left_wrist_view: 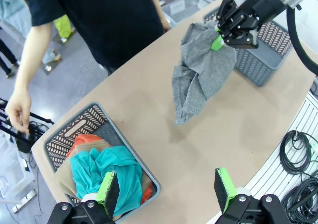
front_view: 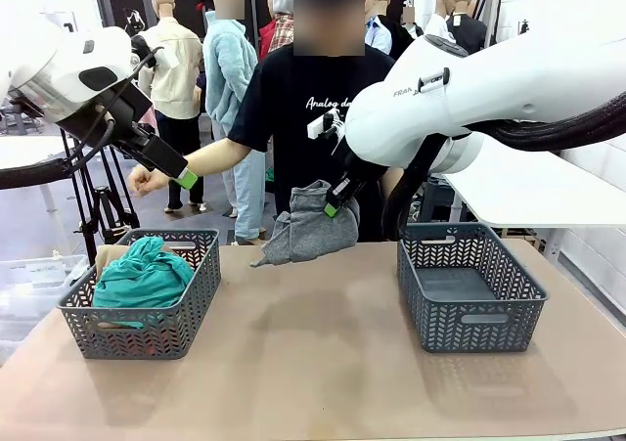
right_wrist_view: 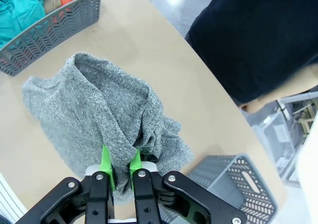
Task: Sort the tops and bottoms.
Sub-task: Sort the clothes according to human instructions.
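A grey garment (front_view: 308, 228) hangs above the middle of the table with my right gripper (front_view: 333, 206) shut on its upper edge. The right wrist view shows the grey garment (right_wrist_view: 99, 110) pinched between the green pads (right_wrist_view: 107, 164). Seen from the left wrist, that grey garment (left_wrist_view: 201, 77) dangles from the right gripper (left_wrist_view: 216, 41). A teal-green garment (front_view: 142, 273) lies on top in the left basket (front_view: 137, 329), over orange-red cloth (left_wrist_view: 82, 140) and tan-beige cloth (left_wrist_view: 64, 172). My left gripper (front_view: 186, 179) is raised above that basket and stands open, empty; its pads (left_wrist_view: 108, 190) are wide apart.
An empty grey basket (front_view: 468, 309) stands at the table's right. A person in a black T-shirt (front_view: 303, 109) stands at the far edge, one hand (front_view: 147, 179) held out near my left gripper. Cables (left_wrist_view: 298, 154) lie beside the table's near edge.
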You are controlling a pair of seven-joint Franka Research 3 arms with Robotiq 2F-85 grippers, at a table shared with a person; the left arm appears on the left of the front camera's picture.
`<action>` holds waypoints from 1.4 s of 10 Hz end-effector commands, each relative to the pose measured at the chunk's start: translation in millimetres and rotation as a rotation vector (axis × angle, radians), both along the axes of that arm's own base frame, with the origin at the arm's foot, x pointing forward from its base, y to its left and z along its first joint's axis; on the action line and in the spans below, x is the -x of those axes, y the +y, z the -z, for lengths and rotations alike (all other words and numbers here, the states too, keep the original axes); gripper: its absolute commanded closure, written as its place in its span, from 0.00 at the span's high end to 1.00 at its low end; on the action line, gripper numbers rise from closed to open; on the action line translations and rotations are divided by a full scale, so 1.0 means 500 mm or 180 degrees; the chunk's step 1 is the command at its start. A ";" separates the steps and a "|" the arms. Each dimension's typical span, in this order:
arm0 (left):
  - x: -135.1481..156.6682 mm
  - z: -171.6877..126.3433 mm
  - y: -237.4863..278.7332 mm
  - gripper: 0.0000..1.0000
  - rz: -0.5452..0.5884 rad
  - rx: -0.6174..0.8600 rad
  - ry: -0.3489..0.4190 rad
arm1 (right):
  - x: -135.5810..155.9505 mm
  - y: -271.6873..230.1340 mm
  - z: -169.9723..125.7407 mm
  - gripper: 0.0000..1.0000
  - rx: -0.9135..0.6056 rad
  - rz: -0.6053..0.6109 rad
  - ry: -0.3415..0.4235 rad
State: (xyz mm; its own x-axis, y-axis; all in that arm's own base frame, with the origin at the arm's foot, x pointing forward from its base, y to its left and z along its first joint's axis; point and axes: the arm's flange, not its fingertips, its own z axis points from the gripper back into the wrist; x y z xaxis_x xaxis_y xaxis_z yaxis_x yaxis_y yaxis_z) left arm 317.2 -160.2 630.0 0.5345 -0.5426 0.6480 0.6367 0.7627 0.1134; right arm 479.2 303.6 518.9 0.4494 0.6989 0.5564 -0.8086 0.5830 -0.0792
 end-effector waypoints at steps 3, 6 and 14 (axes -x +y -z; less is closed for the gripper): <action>0.000 0.001 0.003 1.00 -0.0013 0.0038 0.0011 | -0.001 0.001 -0.009 0.00 0.0026 0.0011 0.0024; 0.000 0.001 0.003 1.00 -0.0013 0.0038 0.0011 | -0.001 0.001 -0.009 0.00 0.0026 0.0011 0.0024; 0.044 -0.080 0.083 1.00 0.0180 0.0090 -0.0101 | -0.001 0.001 -0.009 0.00 0.0026 0.0011 0.0024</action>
